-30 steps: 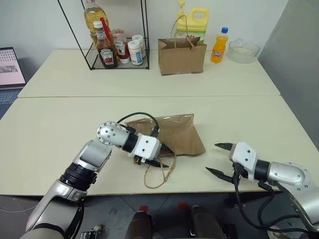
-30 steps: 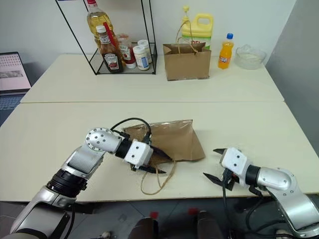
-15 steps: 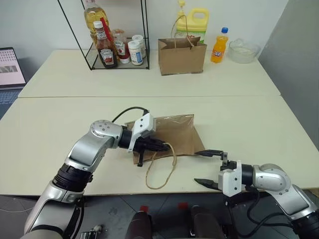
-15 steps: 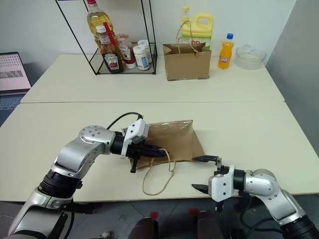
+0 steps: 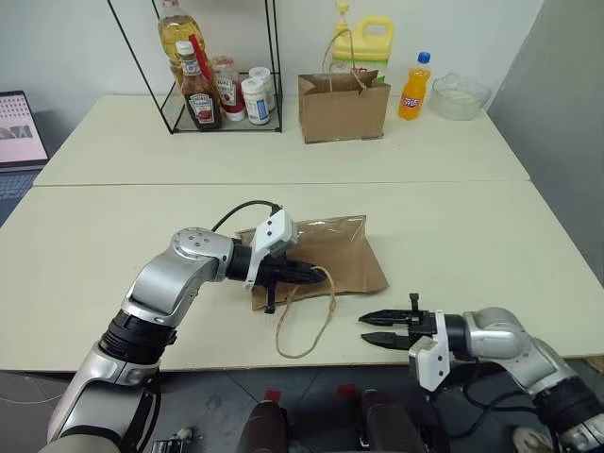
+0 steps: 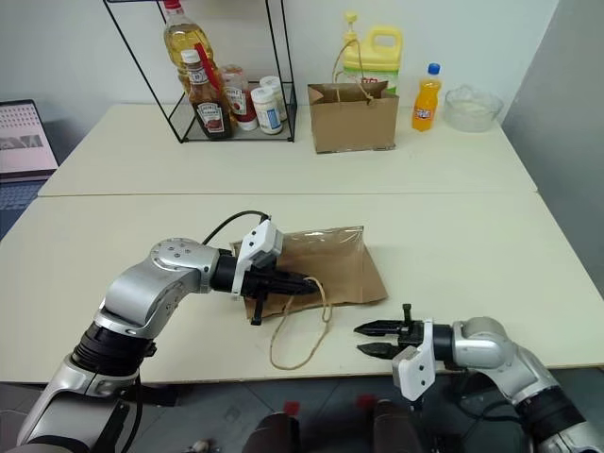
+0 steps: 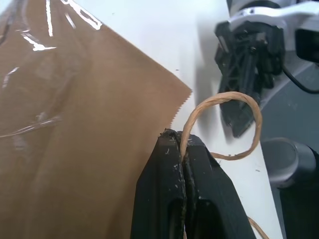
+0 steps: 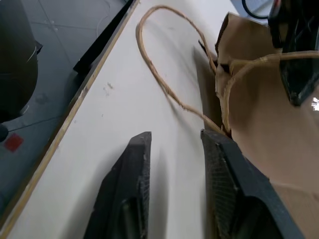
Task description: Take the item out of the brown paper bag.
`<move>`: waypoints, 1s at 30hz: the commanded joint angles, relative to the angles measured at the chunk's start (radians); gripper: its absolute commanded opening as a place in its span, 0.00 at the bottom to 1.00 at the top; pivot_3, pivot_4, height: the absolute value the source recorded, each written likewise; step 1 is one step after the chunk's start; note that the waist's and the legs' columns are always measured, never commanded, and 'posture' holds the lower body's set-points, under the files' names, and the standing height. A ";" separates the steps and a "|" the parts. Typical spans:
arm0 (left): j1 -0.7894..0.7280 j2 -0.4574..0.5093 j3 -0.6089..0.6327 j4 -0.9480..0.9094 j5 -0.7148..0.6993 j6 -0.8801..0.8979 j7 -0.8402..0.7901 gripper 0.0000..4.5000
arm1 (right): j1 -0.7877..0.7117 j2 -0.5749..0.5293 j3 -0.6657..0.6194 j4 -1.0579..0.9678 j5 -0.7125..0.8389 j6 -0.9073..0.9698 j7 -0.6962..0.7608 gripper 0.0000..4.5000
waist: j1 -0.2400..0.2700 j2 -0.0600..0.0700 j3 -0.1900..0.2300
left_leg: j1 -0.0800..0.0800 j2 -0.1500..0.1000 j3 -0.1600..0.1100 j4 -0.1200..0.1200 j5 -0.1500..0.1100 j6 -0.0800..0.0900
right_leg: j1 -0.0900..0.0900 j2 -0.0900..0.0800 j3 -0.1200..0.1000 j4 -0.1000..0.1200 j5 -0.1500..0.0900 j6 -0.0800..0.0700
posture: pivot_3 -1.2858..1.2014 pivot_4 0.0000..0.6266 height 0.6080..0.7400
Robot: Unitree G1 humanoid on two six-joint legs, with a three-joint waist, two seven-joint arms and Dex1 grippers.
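- I see the brown paper bag (image 5: 321,255) lying flat on its side on the near counter (image 5: 113,245), its open mouth toward the front edge.
- My left hand (image 5: 307,276) is at that mouth, its two black fingers (image 7: 182,199) pressed together on the upper loop handle (image 7: 224,122), which arches up out of the pinch.
- The lower loop handle (image 5: 304,332) lies slack on the counter, curling toward the front edge.
- My right hand (image 5: 370,332) hovers low over the counter near the front edge, just beside the bag's near corner and pointing toward my left hand.
- Its fingers (image 8: 227,184) stand partly spread with bare counter between them, and they grip nothing; one fingertip is close to the bag's edge, but I cannot tell whether it touches.
- I cannot see the cola bottle; the bag's glossy brown side hides whatever is inside.
- On the far counter a second brown bag (image 5: 343,106) stands upright, with a yellow jug (image 5: 365,42) behind it.
- An orange soda bottle (image 5: 414,87) and a clear bowl (image 5: 460,95) stand to its right.
- A black wire rack (image 5: 219,71) at the far left holds ketchup bottles (image 5: 200,90), an oil bottle (image 5: 176,28) and small white jars (image 5: 256,97).
- A laptop (image 5: 21,132) sits at the left edge.
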State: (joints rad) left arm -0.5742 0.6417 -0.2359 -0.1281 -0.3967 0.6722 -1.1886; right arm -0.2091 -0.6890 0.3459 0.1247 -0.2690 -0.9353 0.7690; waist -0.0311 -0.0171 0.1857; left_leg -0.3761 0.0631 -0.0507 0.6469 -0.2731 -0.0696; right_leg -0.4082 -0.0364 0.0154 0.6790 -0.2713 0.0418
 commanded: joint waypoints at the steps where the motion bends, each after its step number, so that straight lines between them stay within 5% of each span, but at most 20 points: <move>1: -0.024 -0.004 0.032 -0.022 -0.029 0.016 0.010 0.00 | -0.040 0.013 0.015 0.031 -0.066 -0.061 -0.043 0.39 | 0.000 0.000 0.000 | 0.000 0.000 0.000 0.000 0.000 0.000 | 0.000 0.000 0.000 0.000 0.000 0.000 | 0.52 0.24 1.00; 18: -0.014 -0.008 0.036 -0.063 -0.062 0.052 0.046 0.00 | -0.261 0.142 0.095 0.216 -0.448 -0.097 -0.332 0.39 | -0.002 0.000 0.000 | 0.003 0.000 0.001 0.000 0.000 0.000 | 0.001 0.000 0.001 0.001 0.000 0.000 | 0.52 0.24 1.00; 30: -0.013 0.004 0.041 -0.074 -0.077 0.063 0.055 0.00 | -0.342 0.200 0.160 0.271 -0.533 -0.056 -0.459 0.35 | -0.004 0.000 0.000 | 0.004 0.000 0.001 0.000 0.000 0.000 | 0.002 0.000 0.002 0.001 0.000 0.000 | 0.52 0.24 1.00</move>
State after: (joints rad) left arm -0.5817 0.6358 -0.2281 -0.1611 -0.4585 0.7350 -1.1386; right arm -0.5376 -0.4927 0.4945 0.3885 -0.7971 -1.0047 0.3198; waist -0.0355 -0.0172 0.1856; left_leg -0.3723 0.0632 -0.0495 0.6465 -0.2730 -0.0697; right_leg -0.4064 -0.0364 0.0172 0.6804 -0.2711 0.0414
